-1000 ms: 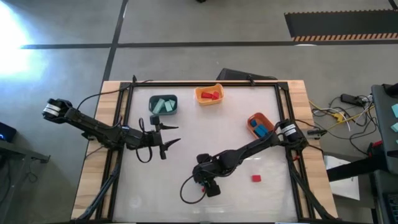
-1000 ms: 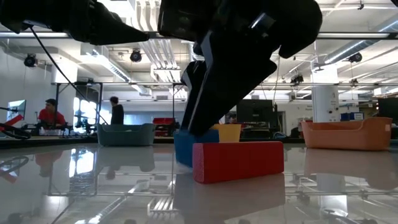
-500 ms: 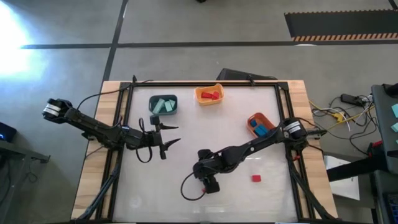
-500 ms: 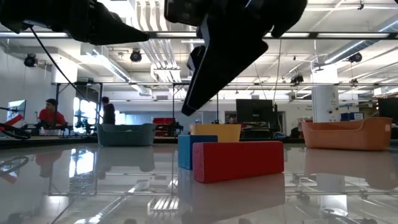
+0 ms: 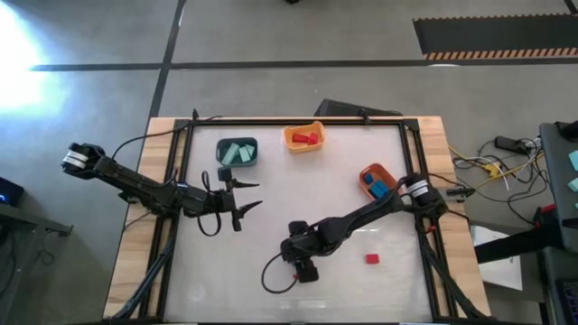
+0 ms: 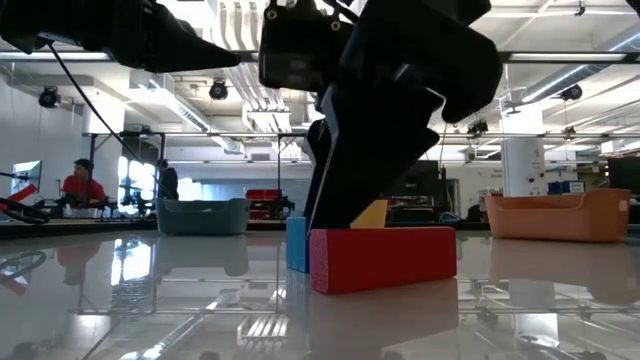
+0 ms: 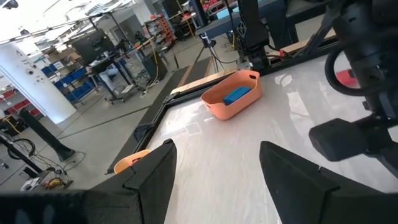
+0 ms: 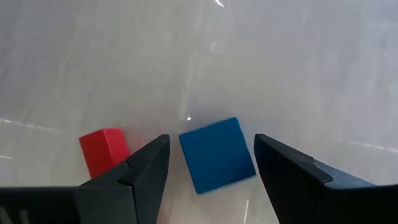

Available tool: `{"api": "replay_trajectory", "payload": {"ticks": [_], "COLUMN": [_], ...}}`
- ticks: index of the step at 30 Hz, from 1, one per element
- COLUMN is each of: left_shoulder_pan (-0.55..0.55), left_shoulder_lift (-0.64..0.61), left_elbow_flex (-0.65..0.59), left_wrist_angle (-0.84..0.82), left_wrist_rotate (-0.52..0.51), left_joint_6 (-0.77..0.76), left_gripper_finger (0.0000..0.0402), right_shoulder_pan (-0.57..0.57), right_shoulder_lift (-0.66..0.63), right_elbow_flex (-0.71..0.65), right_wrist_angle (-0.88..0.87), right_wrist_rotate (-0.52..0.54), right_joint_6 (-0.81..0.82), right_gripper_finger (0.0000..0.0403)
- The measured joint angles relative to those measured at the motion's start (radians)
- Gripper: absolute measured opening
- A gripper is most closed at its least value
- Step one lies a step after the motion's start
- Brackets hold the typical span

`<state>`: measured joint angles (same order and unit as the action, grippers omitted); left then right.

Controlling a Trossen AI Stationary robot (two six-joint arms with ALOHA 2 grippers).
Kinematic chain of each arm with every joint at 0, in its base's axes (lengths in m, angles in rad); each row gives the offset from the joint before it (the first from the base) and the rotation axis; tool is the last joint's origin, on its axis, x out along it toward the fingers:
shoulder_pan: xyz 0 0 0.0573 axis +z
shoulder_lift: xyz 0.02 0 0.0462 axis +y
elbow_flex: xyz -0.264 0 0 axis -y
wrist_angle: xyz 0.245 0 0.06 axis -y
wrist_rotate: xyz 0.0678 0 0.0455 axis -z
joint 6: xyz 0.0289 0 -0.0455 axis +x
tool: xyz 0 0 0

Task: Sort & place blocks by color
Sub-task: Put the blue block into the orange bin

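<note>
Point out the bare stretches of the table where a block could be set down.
Bare: middle, between teal bin, orange bin and left claw; also the near left corner. Crowded: near side, where the right claw straddles a blue block beside the red block.

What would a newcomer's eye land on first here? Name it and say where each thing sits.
The right pincer stands out first, open and low over the near middle of the table, its fingers straddling a blue cube, with a red bar lying beside it. Next come the three bins toward the far side: dark teal, yellow-orange and orange. The left pincer waits open at left of centre.
</note>
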<state>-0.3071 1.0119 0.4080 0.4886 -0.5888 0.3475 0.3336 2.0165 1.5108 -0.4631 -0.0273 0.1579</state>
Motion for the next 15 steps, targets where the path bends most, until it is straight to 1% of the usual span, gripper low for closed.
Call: {"api": "replay_trajectory", "payload": {"ticks": [3, 6, 13, 14, 15], "left_shoulder_pan": [0.000, 0.000, 0.000, 0.000, 0.000], "left_shoulder_lift": [0.000, 0.000, 0.000, 0.000, 0.000], "left_elbow_flex": [0.000, 0.000, 0.000, 0.000, 0.000], "left_wrist_angle": [0.000, 0.000, 0.000, 0.000, 0.000], "left_wrist_rotate": [0.000, 0.000, 0.000, 0.000, 0.000], "left_joint_6": [0.000, 0.000, 0.000, 0.000, 0.000], "left_gripper_finger": [0.0215, 0.0215, 0.0215, 0.0215, 0.0215], "right_shoulder_pan": [-0.001, -0.005, -0.007, -0.007, -0.007], "right_shoulder_lift": [0.008, 0.008, 0.009, 0.009, 0.009], "right_elbow_flex": [0.000, 0.000, -0.002, -0.002, -0.002], "right_wrist_angle": [0.021, 0.028, 0.028, 0.028, 0.028], "right_wrist_rotate": [0.001, 0.000, 0.001, 0.001, 0.001], "right_joint_6": [-0.001, -0.002, -0.002, -0.002, -0.002], "right_gripper_finger": [0.0222, 0.0207, 0.0130, 0.0121, 0.0120]}}
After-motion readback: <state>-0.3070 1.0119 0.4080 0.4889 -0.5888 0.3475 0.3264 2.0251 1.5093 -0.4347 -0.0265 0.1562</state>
